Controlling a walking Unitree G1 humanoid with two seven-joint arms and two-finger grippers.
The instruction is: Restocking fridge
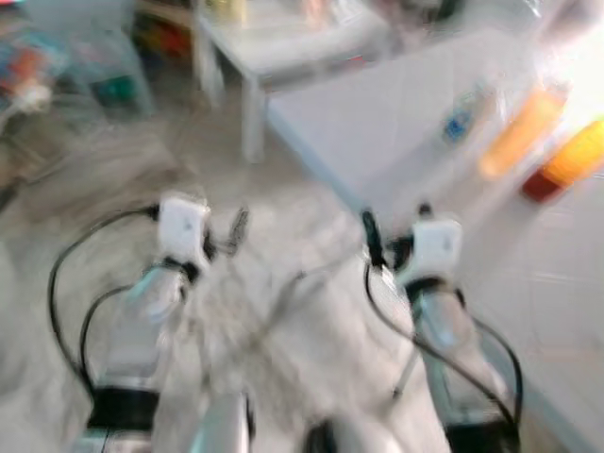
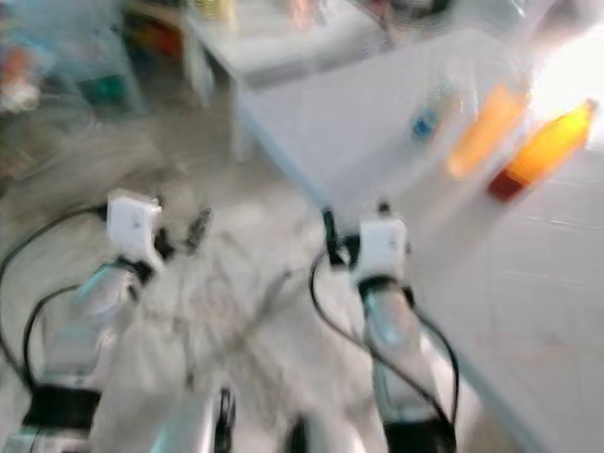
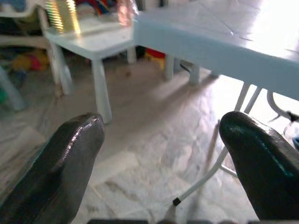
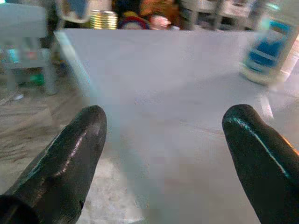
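The head views are blurred. A white folding table (image 1: 377,132) stands ahead on the right. On it are a clear bottle with a blue label (image 1: 461,121) and two orange juice bottles (image 1: 521,132), the farther-right one (image 1: 578,156) standing upright with a red bottom. My right gripper (image 4: 163,126) is open and empty at the table's near edge, with the blue-label bottle (image 4: 266,46) ahead of it. My left gripper (image 3: 161,135) is open and empty over the marble floor, left of the table.
A small white side table (image 1: 283,42) stands behind, with jars on top (image 3: 63,16). Coloured toys and boxes (image 1: 57,66) crowd the far left. The folding table's thin metal legs (image 3: 205,172) reach the floor near my left gripper.
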